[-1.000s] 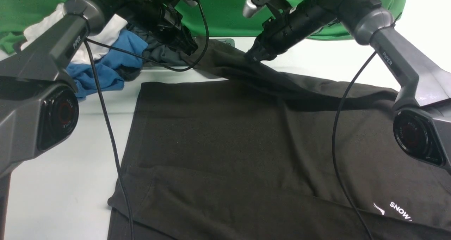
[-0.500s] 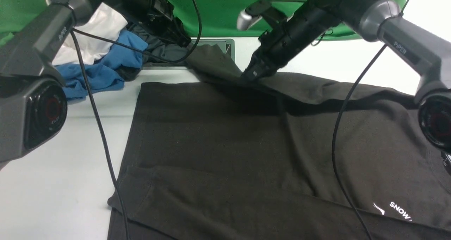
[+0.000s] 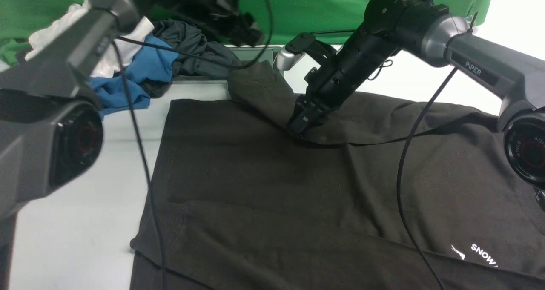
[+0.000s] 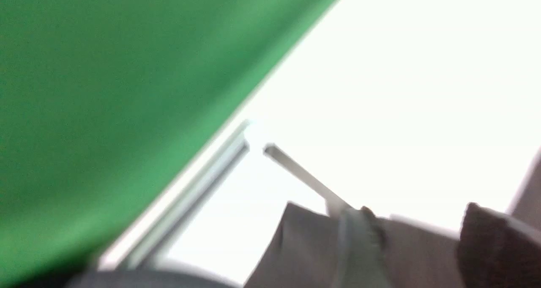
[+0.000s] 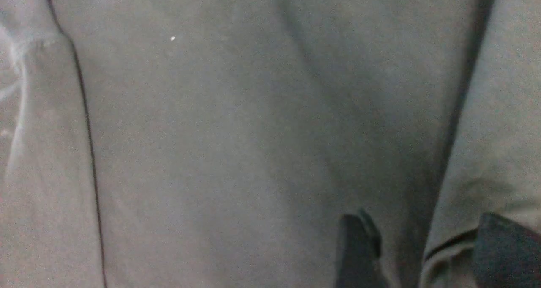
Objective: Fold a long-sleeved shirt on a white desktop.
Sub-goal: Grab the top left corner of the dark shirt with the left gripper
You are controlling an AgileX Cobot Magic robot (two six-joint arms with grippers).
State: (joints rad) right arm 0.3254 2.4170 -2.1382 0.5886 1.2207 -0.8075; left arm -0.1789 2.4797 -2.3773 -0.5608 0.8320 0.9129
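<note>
Most of the broad matte white bench (image 3: pixel 76 222) is covered by the large black-brown cotton long-sleeved shirt (image 3: pixel 272 188), spread flat with its collar end toward the robot's right. The far sleeve (image 3: pixel 264 90) lies slantwise across the upper body of the shirt, its cuff end poking past the far edge onto the silver-framed hatch (image 3: pixel 255 53). A second fold line runs along the near side.

To my eye this is the sleeve-folding step, with the far sleeve only roughly laid. The next move probably calls for pulling that stray cuff onto the body, then taking the hem edge with both claws to fold the shirt across.

At the sleeve's lower edge the right claw (image 3: pixel 303 126) is down on the cloth, its fingers (image 5: pixel 359 250) well apart and pinching nothing. Raised by the green cloth backdrop (image 3: pixel 298 9), the left claw (image 4: pixel 418 212) is also spread wide and empty.

Hard to read: the left arm is smeared with blur, the collar is cut off at the right, and the small white chest print (image 3: pixel 481 254) shows only "SNOW".
</note>
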